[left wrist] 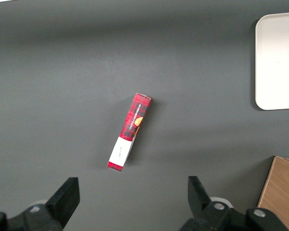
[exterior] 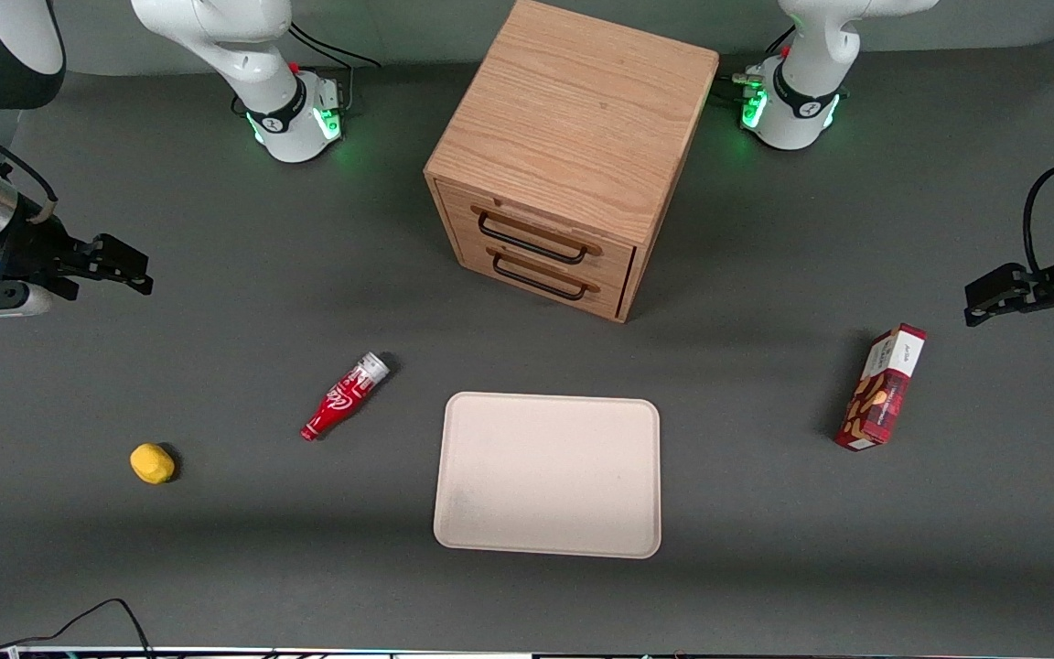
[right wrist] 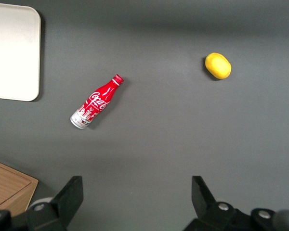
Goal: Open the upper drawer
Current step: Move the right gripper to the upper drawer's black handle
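Note:
The light oak cabinet [exterior: 573, 146] stands at the back middle of the table. Its upper drawer [exterior: 536, 235] is shut, with a wide black wire handle [exterior: 530, 240]. The matching lower drawer [exterior: 541, 276] sits under it, also shut. My right gripper [exterior: 124, 268] hangs above the table at the working arm's end, far from the cabinet, open and empty. In the right wrist view the gripper [right wrist: 135, 185] shows wide apart fingers [right wrist: 70, 197] over bare grey mat, with a corner of the cabinet [right wrist: 9, 185] beside them.
A red cola bottle [exterior: 344, 396] lies on the mat nearer the front camera than the cabinet. A yellow lemon [exterior: 152, 463] lies toward the working arm's end. A white tray [exterior: 547, 476] lies in front of the cabinet. A red snack box [exterior: 882, 387] stands toward the parked arm's end.

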You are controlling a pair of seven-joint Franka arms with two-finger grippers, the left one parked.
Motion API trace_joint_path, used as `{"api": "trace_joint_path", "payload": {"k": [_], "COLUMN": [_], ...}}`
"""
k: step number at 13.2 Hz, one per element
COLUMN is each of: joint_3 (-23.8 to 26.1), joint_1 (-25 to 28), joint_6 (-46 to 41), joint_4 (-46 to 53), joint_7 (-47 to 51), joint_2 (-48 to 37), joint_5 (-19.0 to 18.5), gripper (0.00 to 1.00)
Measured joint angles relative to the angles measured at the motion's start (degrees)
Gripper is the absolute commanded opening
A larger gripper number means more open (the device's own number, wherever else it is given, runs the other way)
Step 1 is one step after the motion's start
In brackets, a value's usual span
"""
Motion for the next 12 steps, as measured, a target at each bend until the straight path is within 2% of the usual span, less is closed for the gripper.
{"api": "trace_joint_path", "payload": {"k": [5,7,12], "joint_3": [0.1,1.5,15.0], "joint_1": [0.0,0.5,3.5], "joint_6": [0.0,0.2,0.6], "joint_4": [0.0,0.1,4.5], "joint_7": [0.0,-0.1,0.2], "joint_2": [0.0,0.0,3.8], "joint_5": [0.0,0.3,1.0], "gripper": [1.00,1.00,1.00]}}
